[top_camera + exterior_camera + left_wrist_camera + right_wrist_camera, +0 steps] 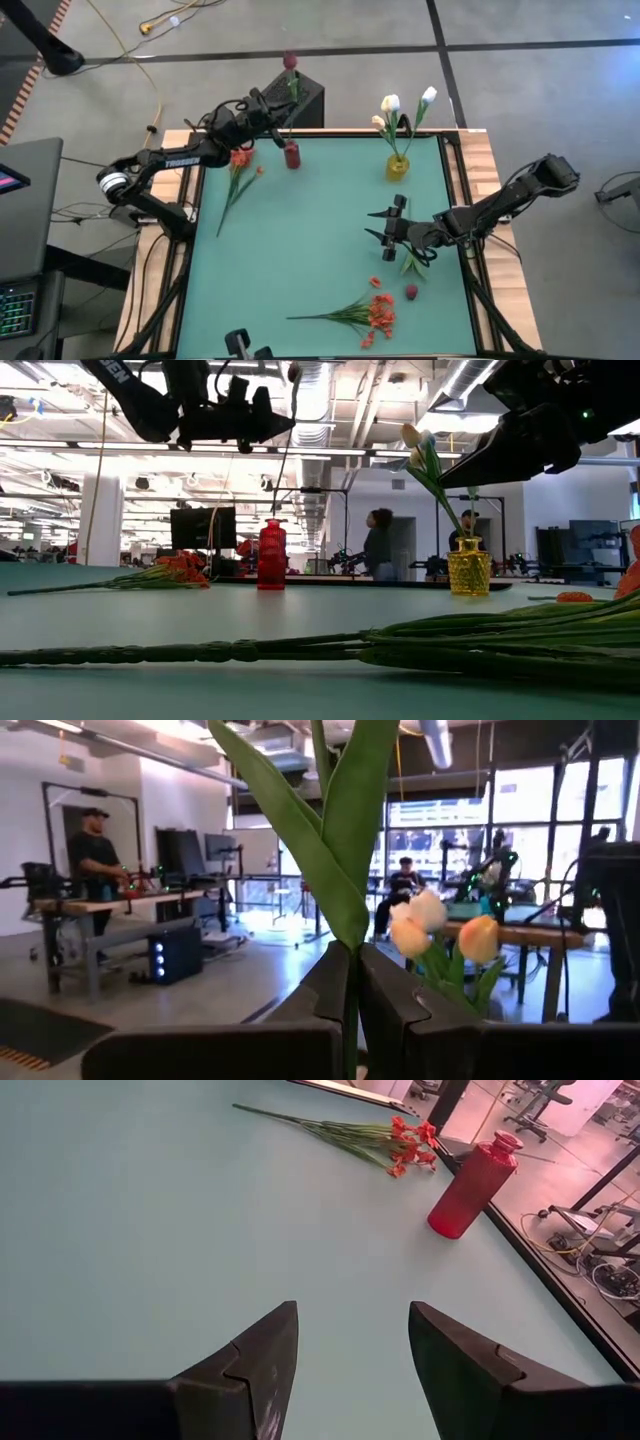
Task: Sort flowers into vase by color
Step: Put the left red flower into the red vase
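My left gripper point(281, 113) hovers over the table's far left, shut on a flower with a dark red bud point(290, 62). Straight below it stands the red vase point(292, 155), also seen in the low view as the red vase point(271, 555). The yellow vase point(397, 166) at the far edge holds white tulips point(391, 103). One red-orange spray point(240, 165) lies flat by the red vase; another point(372, 312) lies near the table's near edge. My right gripper point(390, 224) is open above the middle right of the table, touching nothing. My left gripper pinches the green stem point(350, 995) of the dark-red-bud flower between its two fingers, just under the leaves point(335, 850). The fingers come level from the table's left, across the stem. The flower stands nearly upright, clear of the table, its lower stem point(284, 470) reaching down to the red vase's mouth; whether it is inside cannot be told.
A green-leaved dark red tulip point(410, 291) and an orange bit point(376, 282) lie near the right gripper. A black box point(308, 98) stands beyond the far edge. People are at benches in the room behind. The table's middle is bare green mat point(310, 240).
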`<state>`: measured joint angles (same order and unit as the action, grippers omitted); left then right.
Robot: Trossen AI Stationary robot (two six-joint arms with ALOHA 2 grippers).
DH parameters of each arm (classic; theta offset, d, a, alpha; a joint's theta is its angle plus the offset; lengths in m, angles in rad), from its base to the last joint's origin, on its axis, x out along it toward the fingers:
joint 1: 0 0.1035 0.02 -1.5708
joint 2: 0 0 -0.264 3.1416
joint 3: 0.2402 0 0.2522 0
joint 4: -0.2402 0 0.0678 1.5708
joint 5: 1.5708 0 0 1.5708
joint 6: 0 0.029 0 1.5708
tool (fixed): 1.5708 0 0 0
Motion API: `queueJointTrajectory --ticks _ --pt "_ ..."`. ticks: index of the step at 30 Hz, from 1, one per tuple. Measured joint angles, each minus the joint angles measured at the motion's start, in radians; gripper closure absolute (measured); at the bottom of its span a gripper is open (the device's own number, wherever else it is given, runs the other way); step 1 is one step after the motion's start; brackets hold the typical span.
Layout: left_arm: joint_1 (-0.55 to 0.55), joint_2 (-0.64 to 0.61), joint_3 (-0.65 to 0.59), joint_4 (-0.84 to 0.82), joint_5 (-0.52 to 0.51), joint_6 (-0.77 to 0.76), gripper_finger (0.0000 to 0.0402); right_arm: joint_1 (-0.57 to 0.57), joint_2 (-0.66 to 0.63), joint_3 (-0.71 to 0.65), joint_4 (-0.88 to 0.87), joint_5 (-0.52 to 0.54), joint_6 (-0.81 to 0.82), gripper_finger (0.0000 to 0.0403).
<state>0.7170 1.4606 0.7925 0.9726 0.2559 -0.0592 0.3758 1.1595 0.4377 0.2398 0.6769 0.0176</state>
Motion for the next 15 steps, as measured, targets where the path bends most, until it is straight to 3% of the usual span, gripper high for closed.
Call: queueJointTrajectory --ticks 7,15 --pt "0.003 0.001 0.0 0.002 -0.008 0.028 0.0401 -0.014 0.0 0.0 0.0 0.0 -0.001 0.0187" --pt "0.011 0.111 0.001 0.073 0.001 -0.008 0.0401 -0.014 0.0 0.0 0.0 0.0 -0.019 0.0187"
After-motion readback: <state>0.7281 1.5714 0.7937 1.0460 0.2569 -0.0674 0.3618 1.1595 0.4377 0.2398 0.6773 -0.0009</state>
